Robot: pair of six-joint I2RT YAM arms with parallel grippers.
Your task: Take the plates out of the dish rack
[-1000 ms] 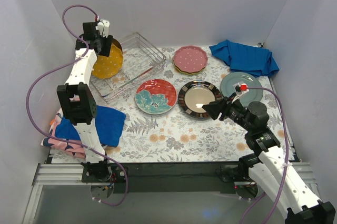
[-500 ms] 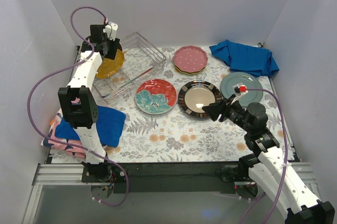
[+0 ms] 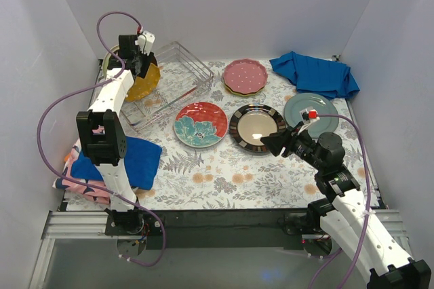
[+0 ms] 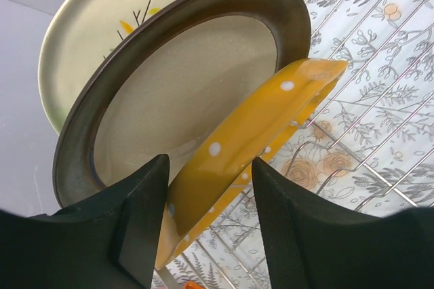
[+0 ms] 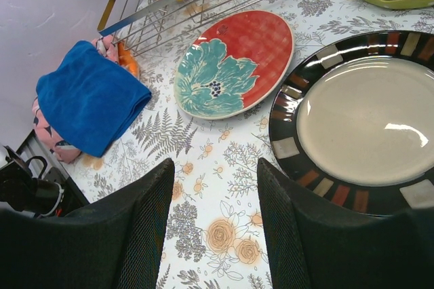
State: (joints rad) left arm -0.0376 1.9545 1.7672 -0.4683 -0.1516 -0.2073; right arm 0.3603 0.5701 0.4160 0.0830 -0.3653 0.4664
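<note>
From above, the dish rack (image 3: 178,75) stands at the far left of the desk (image 3: 224,174). Five plates lie unloaded: the pink scalloped plate (image 3: 245,75) stacked on the lime-green plate (image 3: 230,90), the floral plate (image 3: 201,124), the dark-rimmed plate (image 3: 258,127), and the grey-teal plate (image 3: 319,109) at the right. The left end effector (image 3: 139,58) reaches over the rack's left end at the orange dotted plate (image 3: 142,85), which stands on edge there. The right end effector (image 3: 271,143) hovers near the dark-rimmed plate.

The left wrist view shows the fingers on either side of the orange plate's rim. They do not pinch it yet. Behind it lean a brown-rimmed plate (image 4: 176,99) and a cream sprig plate (image 4: 88,31).

The right wrist view shows that end effector spread, with nothing between its fingers, above bare desk just beside the floral and dark-rimmed plates. A blue cloth (image 5: 91,95) lies at the left.

By my reckoning the job is over halfway: three plates remain in the rack, the orange one next.
</note>
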